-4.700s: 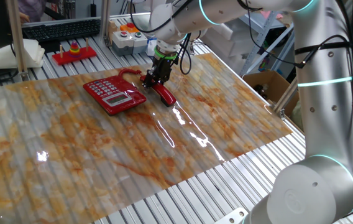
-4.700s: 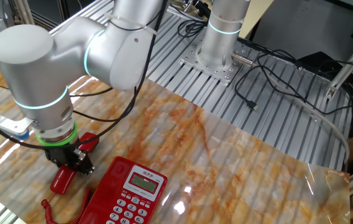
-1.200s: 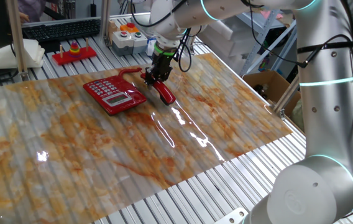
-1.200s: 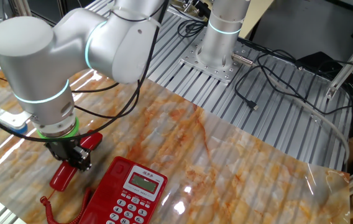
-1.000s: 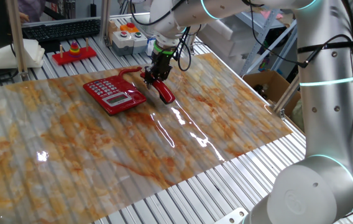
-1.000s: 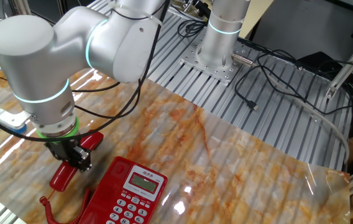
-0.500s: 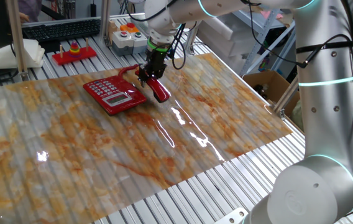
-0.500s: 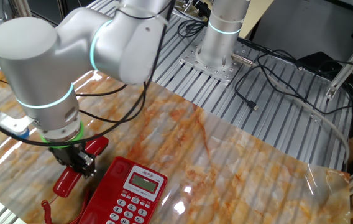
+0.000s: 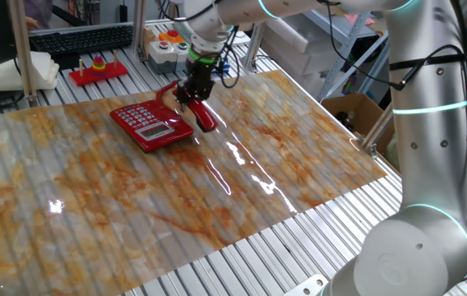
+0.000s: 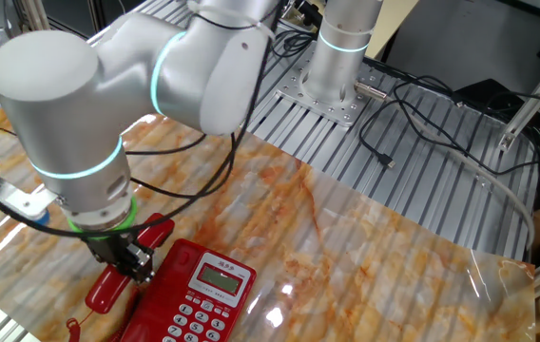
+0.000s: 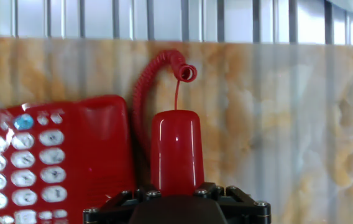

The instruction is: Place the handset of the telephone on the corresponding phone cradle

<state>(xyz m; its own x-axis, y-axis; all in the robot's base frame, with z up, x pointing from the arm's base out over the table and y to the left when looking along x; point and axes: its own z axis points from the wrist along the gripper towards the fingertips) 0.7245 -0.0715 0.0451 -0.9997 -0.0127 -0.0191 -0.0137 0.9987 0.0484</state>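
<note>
My gripper point(image 9: 191, 97) is shut on the middle of the glossy red handset point(image 9: 205, 118), holding it off the marbled sheet just beside the red telephone point(image 9: 150, 123). In the other fixed view the handset point(image 10: 106, 289) hangs tilted along the telephone's point(image 10: 203, 299) left edge, with the gripper point(image 10: 133, 262) clamped across it. The hand view shows the handset point(image 11: 176, 148) pointing away between my fingers, and its coiled cord point(image 11: 144, 93) curling beyond it. The phone cradle point(image 11: 105, 146) lies bare to the left, next to the keypad.
A red tray with coloured rings point(image 9: 98, 70), a button box point(image 9: 168, 45) and a keyboard point(image 9: 81, 37) stand behind the marbled sheet. A cardboard box point(image 9: 353, 111) sits off the right edge. Black cables point(image 10: 413, 104) lie on the slatted table by the arm's base.
My gripper has carried the handset up and leftwards, from the sheet beside the telephone to right at the telephone's edge. The telephone has not moved.
</note>
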